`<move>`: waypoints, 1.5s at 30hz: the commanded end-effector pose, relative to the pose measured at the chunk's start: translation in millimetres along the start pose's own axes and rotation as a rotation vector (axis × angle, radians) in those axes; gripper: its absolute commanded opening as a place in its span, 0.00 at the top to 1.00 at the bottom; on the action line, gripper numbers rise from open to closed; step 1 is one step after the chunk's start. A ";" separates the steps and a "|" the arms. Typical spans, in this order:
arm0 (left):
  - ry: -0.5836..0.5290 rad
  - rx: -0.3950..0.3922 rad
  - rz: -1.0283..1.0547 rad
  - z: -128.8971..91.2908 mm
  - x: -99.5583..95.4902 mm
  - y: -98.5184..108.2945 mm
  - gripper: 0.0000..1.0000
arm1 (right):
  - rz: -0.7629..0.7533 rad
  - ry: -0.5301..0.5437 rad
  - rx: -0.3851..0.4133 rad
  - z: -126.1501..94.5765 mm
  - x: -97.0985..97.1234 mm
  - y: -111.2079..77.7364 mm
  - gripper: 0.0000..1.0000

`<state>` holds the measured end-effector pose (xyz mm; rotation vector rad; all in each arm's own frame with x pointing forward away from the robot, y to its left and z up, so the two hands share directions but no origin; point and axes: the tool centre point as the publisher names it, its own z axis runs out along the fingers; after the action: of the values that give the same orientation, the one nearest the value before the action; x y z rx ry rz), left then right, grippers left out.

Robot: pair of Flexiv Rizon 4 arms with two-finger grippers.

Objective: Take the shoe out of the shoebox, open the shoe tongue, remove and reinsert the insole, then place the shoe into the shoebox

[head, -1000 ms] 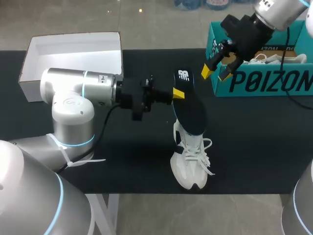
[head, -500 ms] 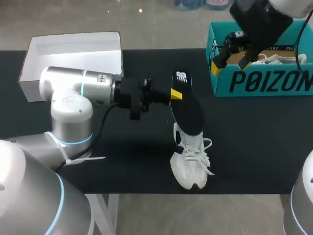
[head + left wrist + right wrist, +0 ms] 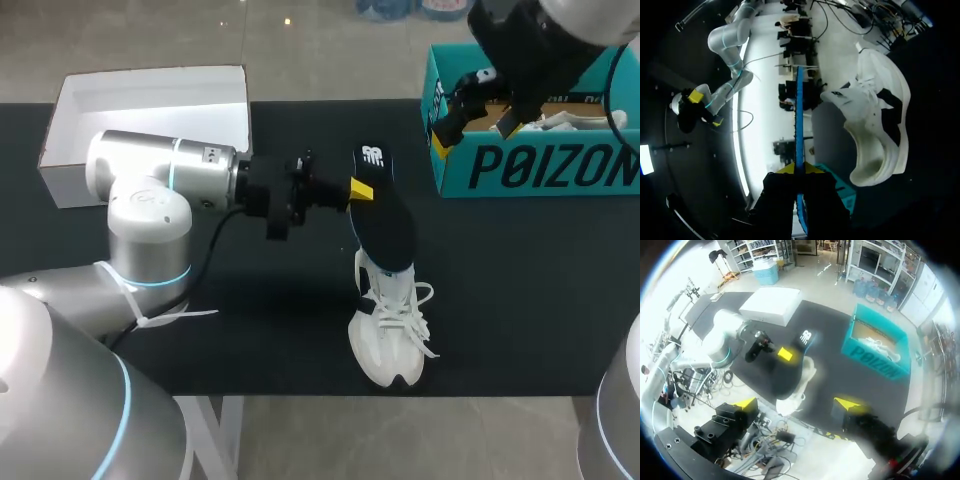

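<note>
One shoe [image 3: 392, 325] sits nearest you on the black table [image 3: 520, 300], toe toward the front edge. Just over its heel, your left gripper [image 3: 362, 190] pinches the dark insole [image 3: 385, 215] by its edge, hardly shifted in the last second. In the left wrist view the insole hangs beside the shoe, so removal looks done and reinsertion comes next. Farther back, your right gripper [image 3: 472, 120] has pulled up and away over the teal shoebox [image 3: 530, 165], fingers spread and empty, leaving the shoe unsteadied. The white lid [image 3: 150, 105] sits well apart, obstructing nothing.
</note>
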<state>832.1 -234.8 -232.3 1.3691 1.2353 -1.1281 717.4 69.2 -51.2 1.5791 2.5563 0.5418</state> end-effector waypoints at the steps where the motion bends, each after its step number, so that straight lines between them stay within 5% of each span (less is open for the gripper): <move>1: -0.004 0.006 0.000 1.9 0.8 3.8 1.00 | 0.013 -0.019 0.008 -1.7 4.4 1.9 0.00; 39: 0.009 0.016 -0.032 4.9 3.0 8.0 1.00 | -0.001 -0.008 0.004 -6.9 9.4 5.2 0.00; 45: -0.004 0.057 -0.368 0.1 13.8 28.1 1.00 | -0.001 -0.008 0.004 -6.9 9.4 5.2 0.00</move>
<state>848.6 -233.0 -241.4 1.2717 1.3759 -1.2828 714.0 76.6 -41.8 1.5755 2.5521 0.5334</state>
